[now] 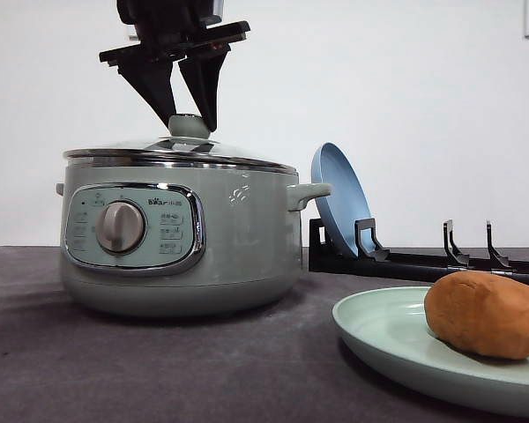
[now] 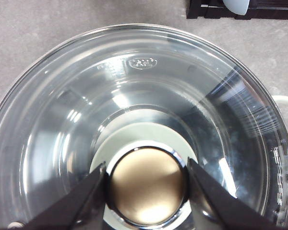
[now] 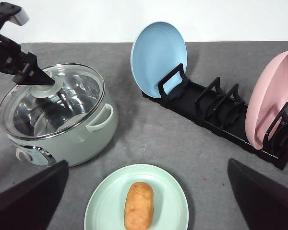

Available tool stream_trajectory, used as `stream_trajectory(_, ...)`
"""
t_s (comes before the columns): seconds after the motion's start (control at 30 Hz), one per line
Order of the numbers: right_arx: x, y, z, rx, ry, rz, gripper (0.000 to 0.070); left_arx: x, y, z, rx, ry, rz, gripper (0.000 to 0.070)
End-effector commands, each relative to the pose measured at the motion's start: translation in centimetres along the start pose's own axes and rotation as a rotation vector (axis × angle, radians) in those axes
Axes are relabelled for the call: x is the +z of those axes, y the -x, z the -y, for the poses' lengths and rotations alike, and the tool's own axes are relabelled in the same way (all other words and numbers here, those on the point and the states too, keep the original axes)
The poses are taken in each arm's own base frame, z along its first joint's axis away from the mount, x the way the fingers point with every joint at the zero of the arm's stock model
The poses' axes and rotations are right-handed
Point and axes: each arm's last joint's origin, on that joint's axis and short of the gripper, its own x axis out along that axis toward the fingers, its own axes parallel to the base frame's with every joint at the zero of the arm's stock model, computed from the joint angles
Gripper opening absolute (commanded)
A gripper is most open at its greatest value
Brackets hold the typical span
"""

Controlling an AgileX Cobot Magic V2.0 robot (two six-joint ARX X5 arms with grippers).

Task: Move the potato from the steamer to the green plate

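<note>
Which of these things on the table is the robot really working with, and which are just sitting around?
In the job:
potato, lying on the green plate
steamer, lid on
left gripper, fingers either side of the lid knob

Just standing by:
blue plate
pink plate
black rack

A grey cloth covers the table (image 3: 149,139). In the front view, the steamer (image 1: 181,233) stands on it at 9 o'clock, the green plate (image 1: 397,348) lies at 4 o'clock, and a black plate rack (image 1: 423,261) stands at 3 o'clock, behind the plate.
</note>
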Motion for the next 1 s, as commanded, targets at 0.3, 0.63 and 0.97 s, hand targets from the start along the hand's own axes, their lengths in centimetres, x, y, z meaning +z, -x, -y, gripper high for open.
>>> stream_trajectory(0.3,0.31,0.22,-0.07,0.006,-0.011,0.015,0.0672,-0.86,-1.13,0.52,-0.015,0.007,-0.118,0.0000)
stream_trajectory(0.63,0.30,0.22,-0.07,0.006,-0.011,0.014,0.0673,-0.09,-1.20,0.52,-0.066,-0.018,-0.040,0.0000)
stream_trajectory(0.97,0.31,0.22,-0.07,0.006,-0.011,0.015,0.0673,-0.17,-1.23,-0.08,-0.142,-0.014,-0.053,0.0000)
